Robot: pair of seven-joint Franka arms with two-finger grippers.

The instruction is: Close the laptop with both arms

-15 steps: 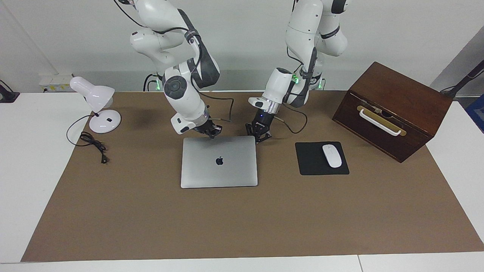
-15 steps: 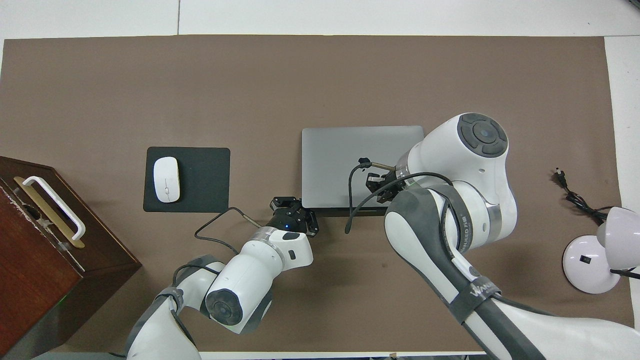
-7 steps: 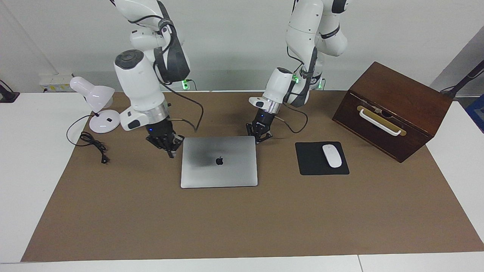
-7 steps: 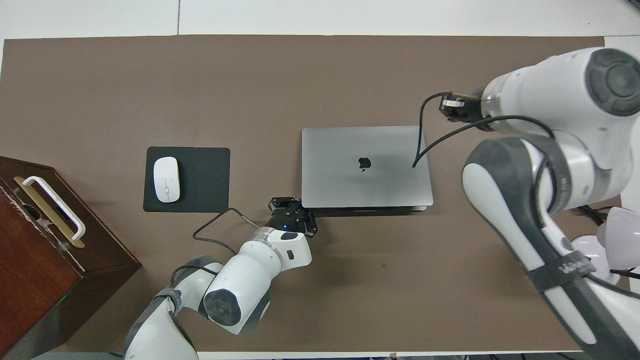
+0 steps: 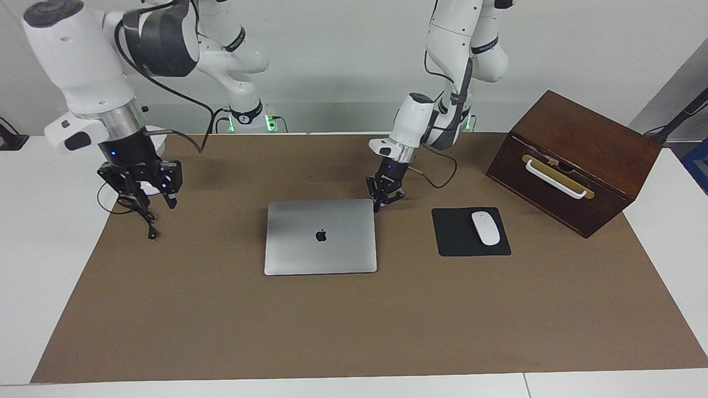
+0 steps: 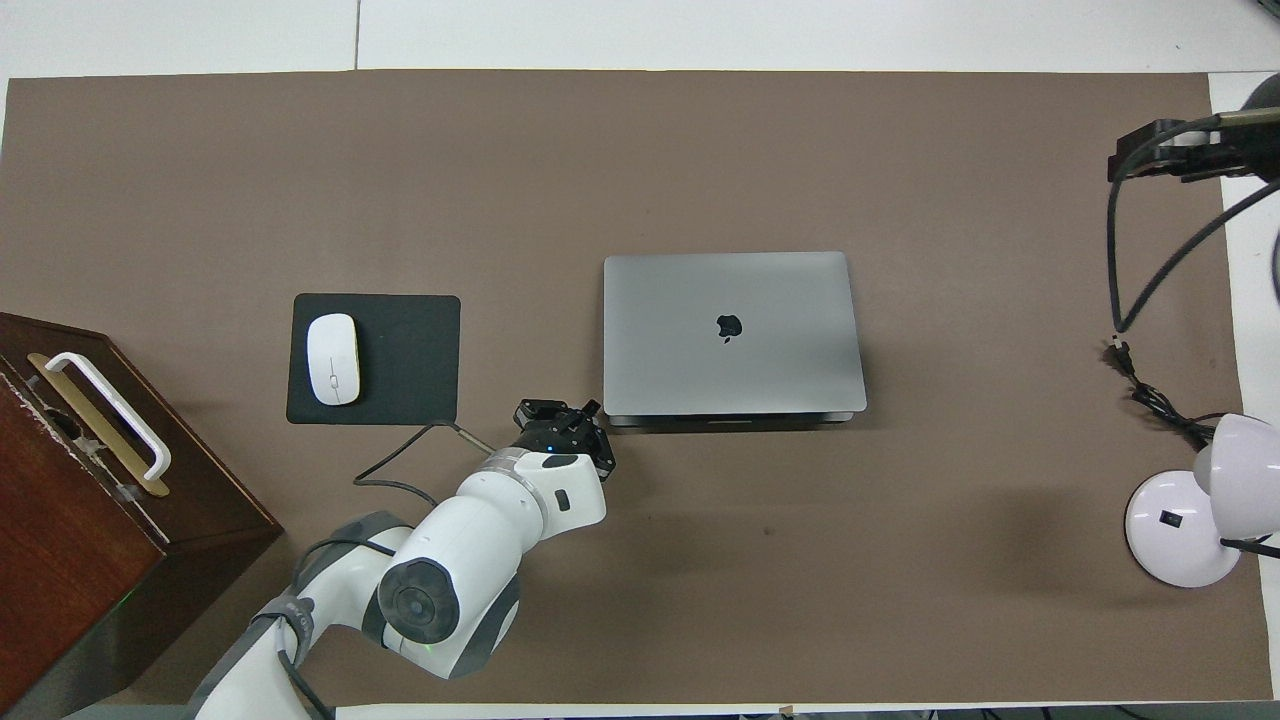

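Hovering apart from the closed laptop point(image 5: 320, 236): right gripper point(image 5: 145, 190) spread wide, left gripper point(image 5: 385, 200) seemingly pinched empty

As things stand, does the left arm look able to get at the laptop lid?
Probably yes. The left end effector hangs just off the closed laptop's corner nearest the robots, toward the mouse pad, with nothing between them.

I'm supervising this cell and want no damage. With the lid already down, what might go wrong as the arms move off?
Two risks, as judgements:
1. The left gripper sits low at a robot-side corner of the thin silver-grey laptop; a sideways move might nudge or scrape it.
2. The right gripper hangs raised over bare mat beyond the black power cord by the white desk lamp; descending on the way back might snag it.
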